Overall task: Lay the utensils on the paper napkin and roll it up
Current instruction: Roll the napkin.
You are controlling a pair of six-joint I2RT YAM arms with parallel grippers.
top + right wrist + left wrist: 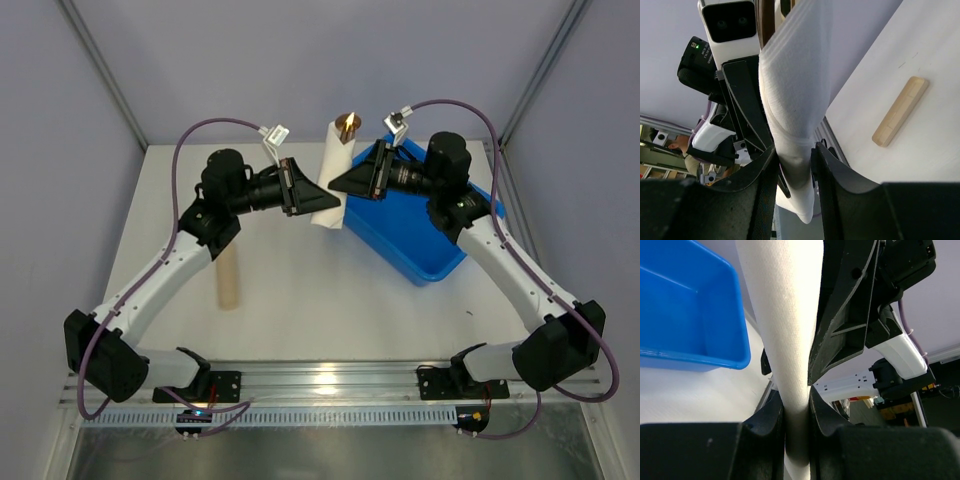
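The white paper napkin (331,175) is rolled into a tube and held up in the air between both grippers, above the table's far middle. A gold-bronze utensil tip (347,124) sticks out of its far end; the rest of the utensils is hidden inside. My left gripper (303,190) is shut on the roll (790,340) from the left. My right gripper (342,182) is part open around the same roll (800,90) from the right. The two grippers face each other, almost touching.
A blue bin (415,220) sits at the right, under the right arm; it shows in the left wrist view (690,325) too. A tan beige flat, oblong piece lies on the table near the left arm, also seen from the right wrist (900,111).
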